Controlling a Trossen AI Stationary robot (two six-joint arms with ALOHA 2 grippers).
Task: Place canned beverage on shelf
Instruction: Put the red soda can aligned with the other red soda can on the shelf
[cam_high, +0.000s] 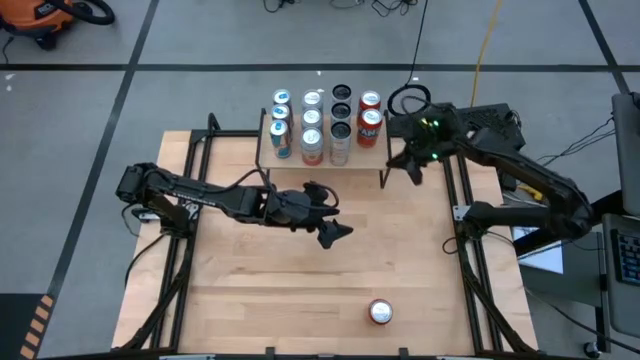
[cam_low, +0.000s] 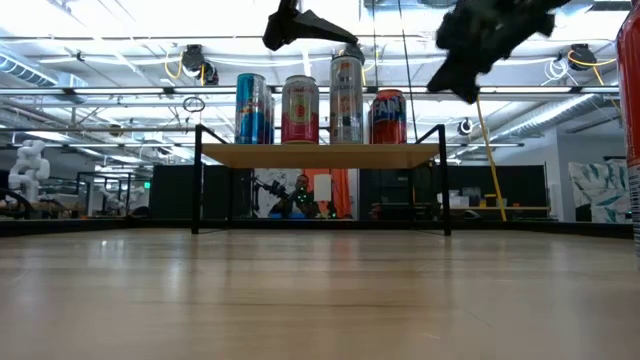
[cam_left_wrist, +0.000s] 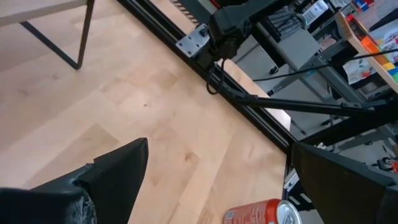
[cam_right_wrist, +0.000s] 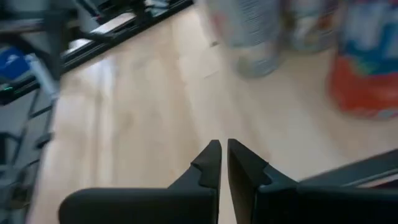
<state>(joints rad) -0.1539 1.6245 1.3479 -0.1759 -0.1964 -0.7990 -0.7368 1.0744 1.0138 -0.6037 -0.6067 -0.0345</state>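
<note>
Standing upright near table's front edge: red can (cam_high: 380, 312); left pincer (cam_high: 335, 224) spread, right pincer (cam_high: 408, 166) pressed together

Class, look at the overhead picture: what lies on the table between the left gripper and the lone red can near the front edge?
Nothing: in the high view only bare tabletop separates the open left gripper from the red can.

Grey concrete floor (cam_high: 200, 40) around the table, marked with dark tape lines (cam_high: 130, 75). Orange shop vacuum (cam_high: 45, 20) on the floor in the far left corner of the high view. Yellow cable (cam_high: 487, 45) trails across the floor. Low view: open workshop, bright ceiling strip lights (cam_low: 120, 45), exposed pipes, dark low partitions (cam_low: 100, 205), white figure (cam_low: 28, 165) at left.
</note>
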